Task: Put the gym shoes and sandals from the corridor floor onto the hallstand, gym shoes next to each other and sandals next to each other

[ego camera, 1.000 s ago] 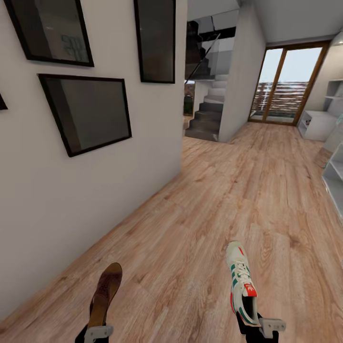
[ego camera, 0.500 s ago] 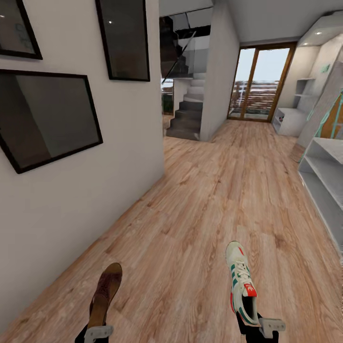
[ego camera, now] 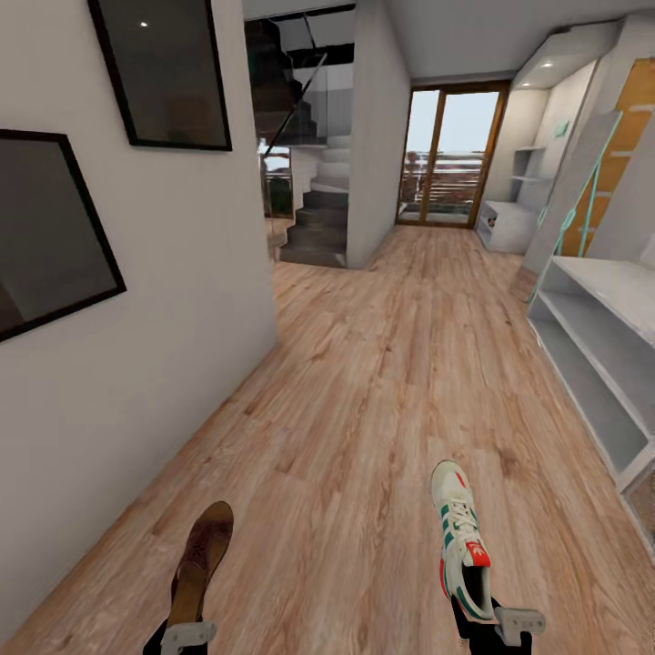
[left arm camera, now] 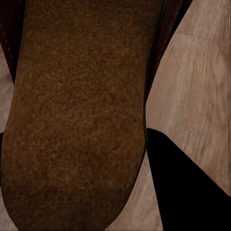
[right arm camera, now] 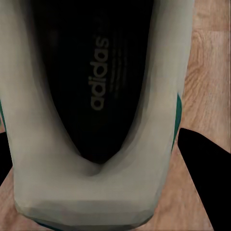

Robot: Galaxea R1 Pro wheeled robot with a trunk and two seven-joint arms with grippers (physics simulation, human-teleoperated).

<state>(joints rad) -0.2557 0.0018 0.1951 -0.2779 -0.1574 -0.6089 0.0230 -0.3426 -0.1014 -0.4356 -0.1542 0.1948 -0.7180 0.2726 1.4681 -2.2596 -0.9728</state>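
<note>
I am carrying: left gripper [ego camera: 186,634] pinches a sandal [ego camera: 202,561], right gripper [ego camera: 496,628] a gym shoe [ego camera: 462,540]. Next: approach hallstand [ego camera: 596,350] at two o'clock.

The floor [ego camera: 382,382] is light brown wood with darker streaks running along the planks. The sandal [ego camera: 202,557] is plain brown, and its inside looks a rough, fuzzy brown [left arm camera: 77,110] up close. The gym shoe [ego camera: 462,546] is white with green stripes on its side and a red patch on the tongue (a little red at the toe end too). Inside it is black with pale grey letters [right arm camera: 98,77]. The shoe rack [ego camera: 596,337] is pale grey. The wall [ego camera: 173,300] is white, and the pictures [ego camera: 164,73] on it are dark grey with black frames. The far door frame [ego camera: 496,155] is orange-brown wood.
</note>
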